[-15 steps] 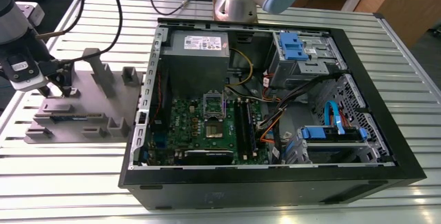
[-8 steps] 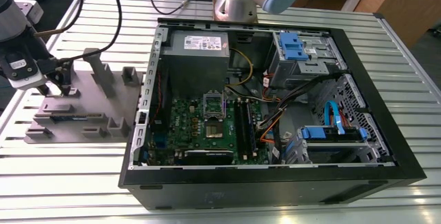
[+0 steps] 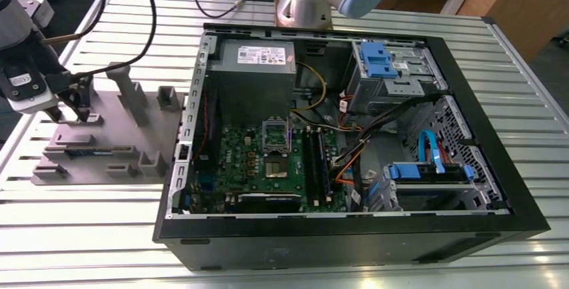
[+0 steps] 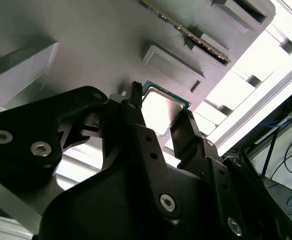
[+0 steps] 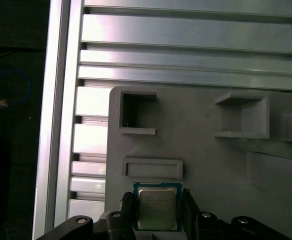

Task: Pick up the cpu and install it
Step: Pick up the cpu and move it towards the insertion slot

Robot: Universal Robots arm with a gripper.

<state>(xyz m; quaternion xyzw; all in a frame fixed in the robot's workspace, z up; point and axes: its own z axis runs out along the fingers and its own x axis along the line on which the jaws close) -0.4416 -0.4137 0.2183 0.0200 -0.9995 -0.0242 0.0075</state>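
Jaws of the gripper (image 3: 71, 110) are holding the cpu (image 5: 157, 209) by its edges over the grey fixture (image 5: 211, 165), squarely between them. They are standing parted about chip-wide, clamping it.

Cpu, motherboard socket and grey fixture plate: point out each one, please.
cpu (image 5: 157, 210): first wrist view, centre of its metal top.
motherboard socket (image 3: 276, 137): exterior view, its dark centre.
grey fixture plate (image 3: 111, 129): exterior view, bare flat surface.

Slatted aluminium table (image 3: 89, 236), grey plastic fixture (image 3: 98, 149) on it, open black computer case (image 3: 356, 236) beside
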